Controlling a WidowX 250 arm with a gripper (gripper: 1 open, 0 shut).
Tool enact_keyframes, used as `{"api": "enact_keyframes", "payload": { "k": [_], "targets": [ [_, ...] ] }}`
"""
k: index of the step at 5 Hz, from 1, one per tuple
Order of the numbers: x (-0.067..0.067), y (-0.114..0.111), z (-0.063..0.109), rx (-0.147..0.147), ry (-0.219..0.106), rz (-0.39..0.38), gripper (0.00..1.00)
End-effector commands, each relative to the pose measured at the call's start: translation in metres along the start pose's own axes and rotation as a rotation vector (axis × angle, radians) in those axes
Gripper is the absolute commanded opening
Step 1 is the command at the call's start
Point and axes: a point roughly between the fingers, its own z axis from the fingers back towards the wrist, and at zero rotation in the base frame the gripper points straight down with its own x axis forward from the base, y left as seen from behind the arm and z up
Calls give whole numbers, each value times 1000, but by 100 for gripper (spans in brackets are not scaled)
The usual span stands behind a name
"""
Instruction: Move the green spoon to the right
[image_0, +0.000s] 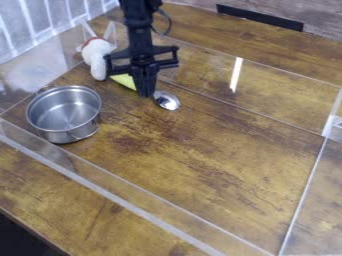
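Note:
The green spoon (166, 101) lies on the wooden table at the upper left, its round metal bowl pointing right and down, its yellow-green handle running up-left under the arm. My gripper (143, 88) points straight down onto the handle, with its black fingers closed together on it. The spoon's metal bowl still looks to be resting on the wood. Most of the handle is hidden behind the fingers.
A round steel bowl (64, 110) stands to the left of the spoon. A white-and-tan mushroom-like object (95, 57) sits just behind the gripper at the left. Clear plastic walls (301, 205) border the table (214, 150), whose wood stretches to the right of the spoon.

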Motion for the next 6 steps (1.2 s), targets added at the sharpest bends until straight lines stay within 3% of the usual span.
{"api": "enact_keyframes", "payload": {
  "k": [1, 2, 3, 6],
  "targets": [
    [-6, -19, 72, -82, -119, -59, 0],
    [-17, -23, 99, -104, -141, -91, 0],
    [-16, -20, 100, -120, -135, -67, 100],
    [-12, -9, 58, -74, -153, 324, 100]
  ]
}}
